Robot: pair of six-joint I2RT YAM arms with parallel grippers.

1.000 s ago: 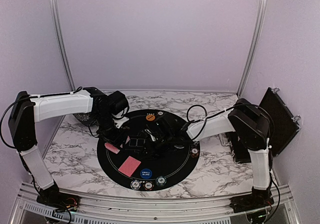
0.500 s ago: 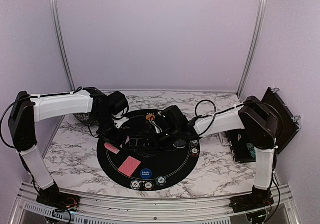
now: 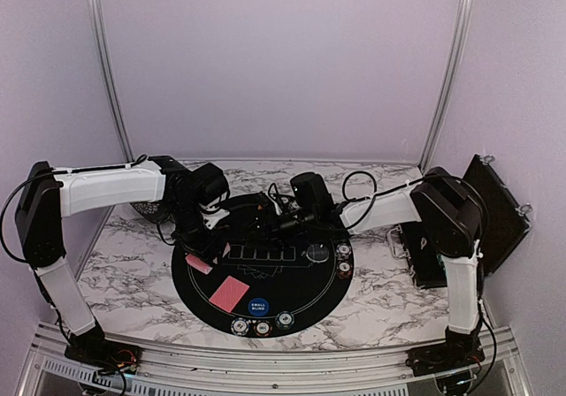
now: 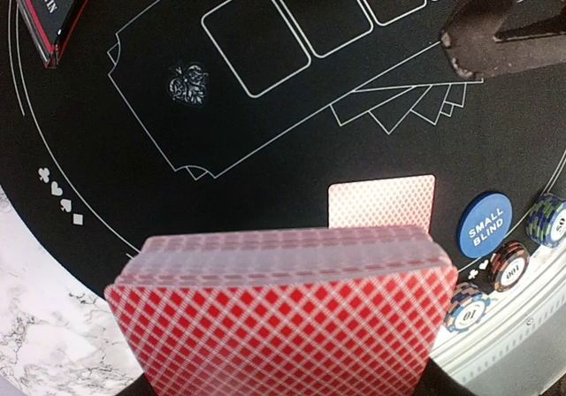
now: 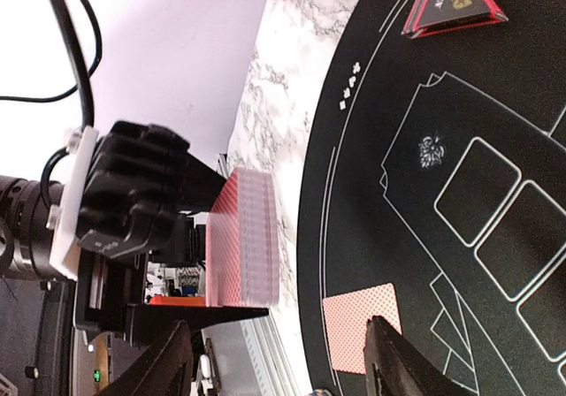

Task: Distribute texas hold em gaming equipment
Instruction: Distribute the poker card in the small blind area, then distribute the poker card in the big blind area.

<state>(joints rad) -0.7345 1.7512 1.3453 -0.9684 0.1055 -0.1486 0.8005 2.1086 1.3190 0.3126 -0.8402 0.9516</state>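
Note:
My left gripper (image 3: 196,247) is shut on a deck of red-backed cards (image 4: 283,316), held on edge above the mat's left side. The deck also shows in the right wrist view (image 5: 243,237). One red-backed card (image 4: 382,203) lies face down on the black mat (image 3: 305,294). Beside it lie a blue SMALL BLIND button (image 4: 485,224) and three striped chips (image 4: 509,265). A black triangular ALL IN marker (image 5: 451,3) lies on the mat's far side. My right gripper (image 5: 279,325) is open and empty above the mat's middle, pointing towards the deck.
Two more chips (image 3: 343,259) and a dark-grey button (image 3: 317,254) lie at the mat's right edge. The black chip case (image 3: 495,203) stands at the right wall. The marble table (image 3: 133,272) has a metal rail along its front.
My right arm has drawn back from the mat's middle towards the far side, and its gripper now points left at the deck. My left arm and the deck have stayed put.

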